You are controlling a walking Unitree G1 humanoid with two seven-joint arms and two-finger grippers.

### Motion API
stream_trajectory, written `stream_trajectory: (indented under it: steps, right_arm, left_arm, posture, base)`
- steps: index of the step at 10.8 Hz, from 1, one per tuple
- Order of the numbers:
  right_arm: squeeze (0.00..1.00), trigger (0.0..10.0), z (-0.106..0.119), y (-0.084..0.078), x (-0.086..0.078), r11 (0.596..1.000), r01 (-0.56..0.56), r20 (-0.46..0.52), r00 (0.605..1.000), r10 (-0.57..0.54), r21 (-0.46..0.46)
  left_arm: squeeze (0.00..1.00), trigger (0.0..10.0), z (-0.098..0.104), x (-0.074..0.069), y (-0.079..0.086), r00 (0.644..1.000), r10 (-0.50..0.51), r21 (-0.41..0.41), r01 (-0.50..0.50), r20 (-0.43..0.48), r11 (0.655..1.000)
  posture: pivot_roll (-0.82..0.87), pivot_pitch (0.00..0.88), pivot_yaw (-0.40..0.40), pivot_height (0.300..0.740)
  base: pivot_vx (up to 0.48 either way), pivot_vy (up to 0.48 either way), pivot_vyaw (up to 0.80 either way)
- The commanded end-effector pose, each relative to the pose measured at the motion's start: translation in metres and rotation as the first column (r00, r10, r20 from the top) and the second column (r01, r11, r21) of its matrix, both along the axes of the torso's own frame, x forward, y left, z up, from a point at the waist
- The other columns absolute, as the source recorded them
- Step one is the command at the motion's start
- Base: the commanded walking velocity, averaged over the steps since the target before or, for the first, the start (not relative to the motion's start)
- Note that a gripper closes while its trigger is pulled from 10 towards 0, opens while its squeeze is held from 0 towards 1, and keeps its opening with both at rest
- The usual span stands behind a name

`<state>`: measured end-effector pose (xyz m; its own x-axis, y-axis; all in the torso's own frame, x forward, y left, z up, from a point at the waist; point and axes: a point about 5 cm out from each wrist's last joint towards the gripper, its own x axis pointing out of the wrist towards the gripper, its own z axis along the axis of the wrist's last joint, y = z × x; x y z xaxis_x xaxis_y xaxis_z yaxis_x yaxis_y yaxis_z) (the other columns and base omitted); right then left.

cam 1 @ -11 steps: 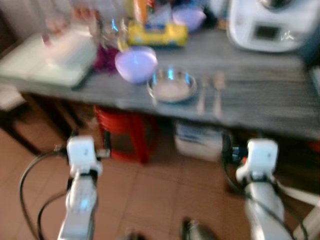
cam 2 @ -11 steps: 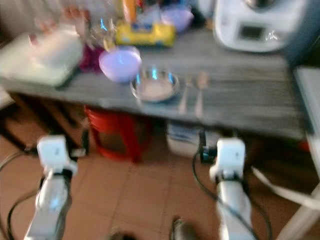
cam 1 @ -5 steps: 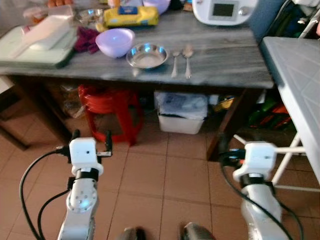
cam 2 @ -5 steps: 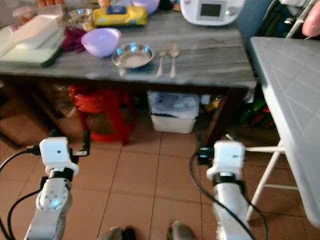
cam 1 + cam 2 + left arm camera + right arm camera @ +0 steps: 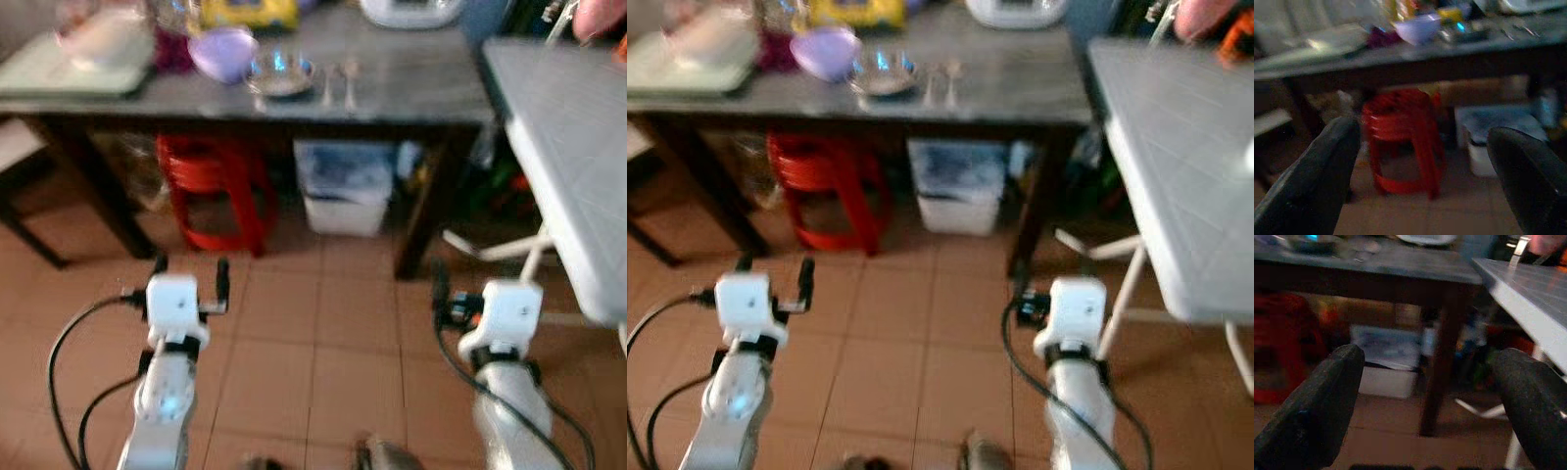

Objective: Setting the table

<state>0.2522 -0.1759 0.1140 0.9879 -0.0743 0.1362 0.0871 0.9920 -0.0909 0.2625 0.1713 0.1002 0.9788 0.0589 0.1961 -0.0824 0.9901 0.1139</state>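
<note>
On my left, the left gripper [image 5: 1420,161] is held out at about table height, well above the tiled floor [image 5: 333,333], fingers spread apart, holding nothing. Ahead, on the grey table [image 5: 411,83], a purple bowl [image 5: 223,51] sits beside a shiny metal bowl [image 5: 281,75], with cutlery [image 5: 338,80] just right of it; blur hides detail. A red stool [image 5: 217,191] stands beneath. The right gripper [image 5: 1425,406] is held likewise, fingers wide, empty.

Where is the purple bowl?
The purple bowl sits on the dark table, far ahead and to the robot's left, right beside the steel bowl and above the red stool.
</note>
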Motion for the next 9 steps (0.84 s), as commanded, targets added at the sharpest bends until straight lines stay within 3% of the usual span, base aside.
stream_trajectory:
  steps: [1, 4, 6, 7, 9]
  right_arm:
    - [0.0, 10.0, -0.005, -0.002, 0.0, 1.0, 0.006, -0.02, 1.0, -0.006, 0.018]
    - [0.0, 10.0, -0.011, -0.006, -0.003, 1.0, 0.0, -0.041, 0.999, 0.0, 0.007]
    - [0.0, 10.0, -0.01, -0.003, 0.001, 1.0, -0.005, -0.04, 0.999, 0.006, 0.016]
    - [0.0, 10.0, -0.01, -0.003, 0.001, 1.0, -0.009, -0.036, 0.999, 0.009, 0.014]
    - [0.0, 10.0, -0.009, -0.004, 0.0, 1.0, -0.006, -0.032, 0.999, 0.006, 0.013]
  left_arm:
    - [0.0, 10.0, -0.014, -0.007, 0.007, 0.999, 0.017, -0.028, -0.018, -0.04, 0.999]
    - [0.0, 10.0, -0.025, -0.016, 0.011, 0.997, 0.032, -0.007, -0.033, -0.075, 0.999]
    - [0.0, 10.0, -0.017, -0.009, 0.006, 0.999, -0.005, -0.021, 0.004, -0.046, 1.0]
    - [0.0, 10.0, -0.013, -0.006, 0.003, 0.999, -0.022, -0.031, 0.021, -0.031, 0.999]
    - [0.0, 10.0, -0.009, -0.003, 0.001, 0.999, -0.041, -0.037, 0.04, -0.015, 0.999]
  posture:
    - [-0.11, 0.175, 0.071, 0.74]
    - [-0.11, 0.171, 0.063, 0.74]
    - [-0.1, 0.168, 0.061, 0.74]
    - [-0.1, 0.167, 0.064, 0.74]
    - [-0.11, 0.167, 0.07, 0.74]
  base:
    - [0.0, 0.0, 0.0]
    - [0.0, 0.0, 0.0]
    - [0.0, 0.0, 0.0]
    - [0.0, 0.0, -0.65]
    - [0.0, -0.298, -0.32]
